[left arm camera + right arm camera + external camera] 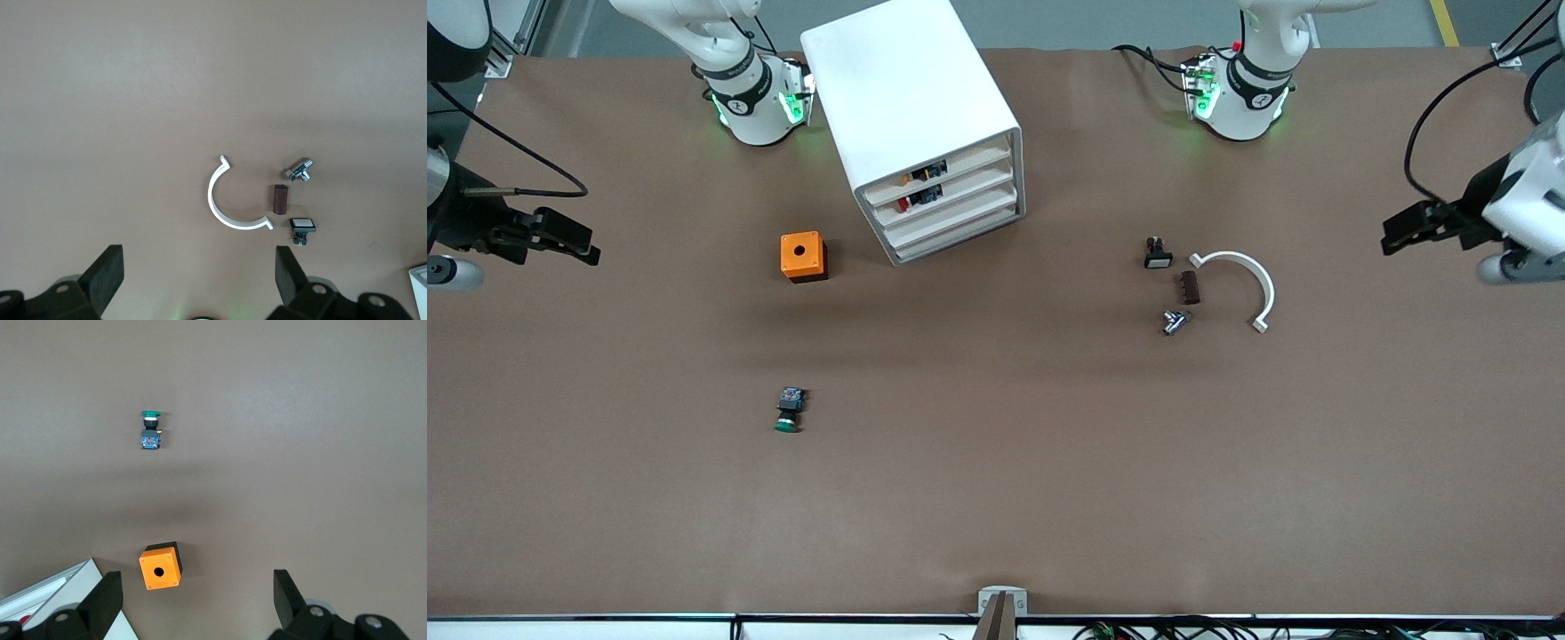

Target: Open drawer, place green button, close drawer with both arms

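The white cabinet (911,98) stands between the arms' bases, with all three drawer fronts pushed in. The drawer (958,216) is the third front down. The green-capped button (789,413) lies on its side on the brown table, nearer to the front camera than the orange cube. It also shows in the right wrist view (151,431). My right gripper (583,243) is open and empty, up over the right arm's end of the table; it also shows in its wrist view (198,590). My left gripper (1392,236) is open and empty over the left arm's end, also seen in its wrist view (198,267).
An orange cube with a round hole (804,256) sits beside the cabinet, toward the right arm's end. Toward the left arm's end lie a black button with a white cap (1158,254), a brown block (1189,287), a metal part (1175,322) and a white curved piece (1245,280).
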